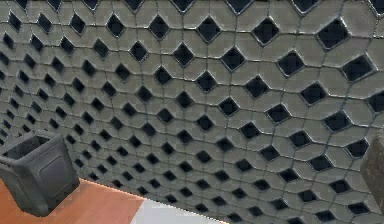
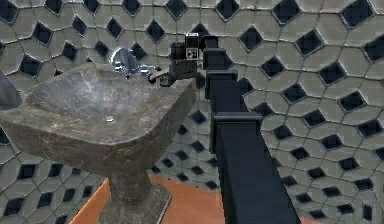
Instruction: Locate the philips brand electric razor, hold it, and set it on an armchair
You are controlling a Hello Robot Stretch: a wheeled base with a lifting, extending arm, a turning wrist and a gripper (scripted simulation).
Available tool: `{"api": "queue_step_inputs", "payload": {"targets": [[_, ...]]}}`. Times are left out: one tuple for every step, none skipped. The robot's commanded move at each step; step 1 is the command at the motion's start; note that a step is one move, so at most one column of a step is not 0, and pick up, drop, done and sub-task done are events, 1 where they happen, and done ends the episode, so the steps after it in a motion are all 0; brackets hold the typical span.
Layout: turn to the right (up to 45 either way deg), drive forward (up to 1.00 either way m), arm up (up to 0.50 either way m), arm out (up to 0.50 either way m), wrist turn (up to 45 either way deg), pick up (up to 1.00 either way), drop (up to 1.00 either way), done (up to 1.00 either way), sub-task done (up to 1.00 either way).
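My arm (image 2: 235, 140) rises as a dark square bar toward a tiled wall, ending at two small white marker squares (image 2: 192, 48). Left of them sits the gripper (image 2: 166, 74), right at the back right corner of a grey stone pedestal sink (image 2: 95, 115). A small dark-and-pale blob lies at the fingers on the sink's rim; its shape is too small to name. I cannot tell whether the gripper holds anything. A chrome tap (image 2: 128, 64) stands at the sink's back edge, just left of the gripper.
A wall of grey tiles with dark diamond gaps (image 1: 220, 90) stands close ahead and behind the sink. A dark grey bin (image 1: 35, 170) sits at the forward view's lower left on orange-brown floor (image 1: 95, 205). A grey rounded object (image 2: 5, 92) shows at the arm side view's left edge.
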Motion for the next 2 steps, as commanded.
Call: {"api": "queue_step_inputs", "payload": {"targets": [[0.0,0.00,0.00,0.00,-45.0,0.00,0.00,0.00,0.00],[0.0,0.00,0.00,0.00,-45.0,0.00,0.00,0.00,0.00]]}}
